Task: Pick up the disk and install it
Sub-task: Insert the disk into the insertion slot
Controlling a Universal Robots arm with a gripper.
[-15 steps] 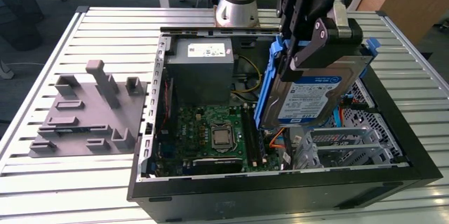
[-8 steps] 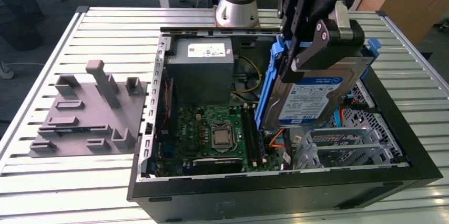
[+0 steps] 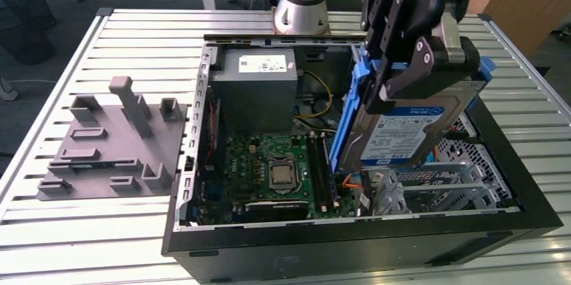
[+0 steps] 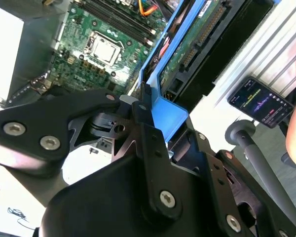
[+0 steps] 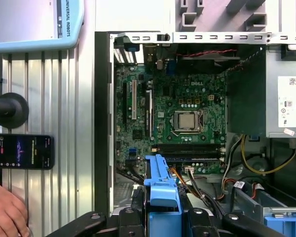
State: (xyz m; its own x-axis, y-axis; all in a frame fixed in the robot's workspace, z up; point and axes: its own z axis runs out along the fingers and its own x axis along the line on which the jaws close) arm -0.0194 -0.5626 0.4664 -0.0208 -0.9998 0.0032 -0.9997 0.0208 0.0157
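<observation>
Exterior view looks down from above on the open computer case [image 3: 357, 248]; both wrist views look closely onto its motherboard [image 5: 187, 96].

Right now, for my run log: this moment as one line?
end effector: shut on disk | disk: upright on edge, over open computer case | installed: not yet

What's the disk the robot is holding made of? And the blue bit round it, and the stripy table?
The disk looks like silver-grey metal with a glossy blue-and-white printed label stuck on. The blue rails around it look like moulded plastic: even colour, soft sheen. The table seems to be ribbed aluminium, pale and matte, though it could be painted steel.
</observation>
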